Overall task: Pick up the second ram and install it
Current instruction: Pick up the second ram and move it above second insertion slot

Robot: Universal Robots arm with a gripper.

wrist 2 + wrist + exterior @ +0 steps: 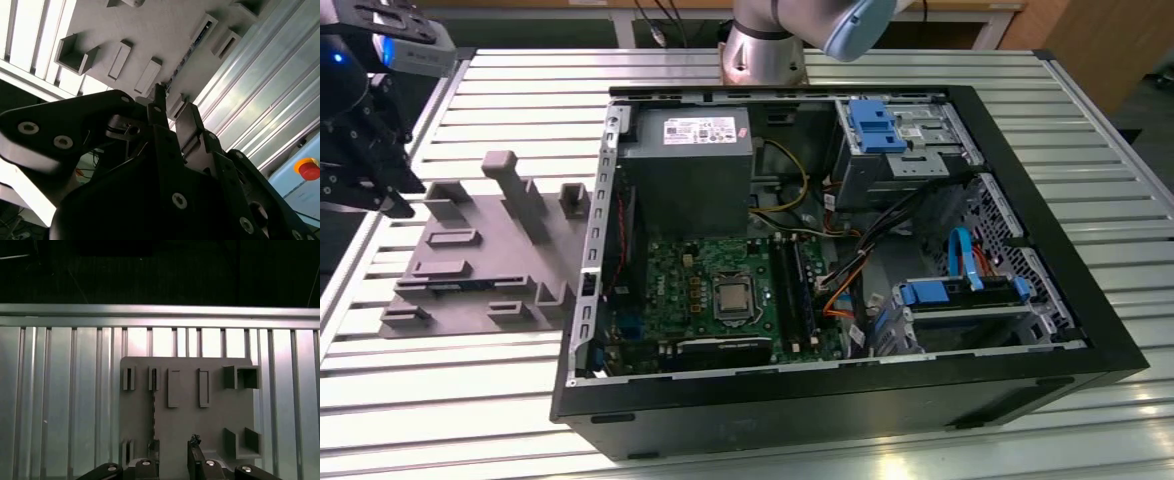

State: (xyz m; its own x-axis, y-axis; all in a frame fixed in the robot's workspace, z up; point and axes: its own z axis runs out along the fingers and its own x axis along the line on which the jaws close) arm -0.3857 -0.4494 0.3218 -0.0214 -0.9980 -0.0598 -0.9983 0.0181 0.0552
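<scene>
Looking along the first wrist view, you get the second ram [153,412] edge-on only: a thin dark strip standing in a slot of the grey fixture tray [185,425], its chips and sticker too fine to make out. The gripper [174,460] is cut off by the frame; its two fingers stand apart above the tray, nothing between them. The tray rests on a slatted aluminium table [480,80], with an open computer case [854,400] just beside the tray.
</scene>
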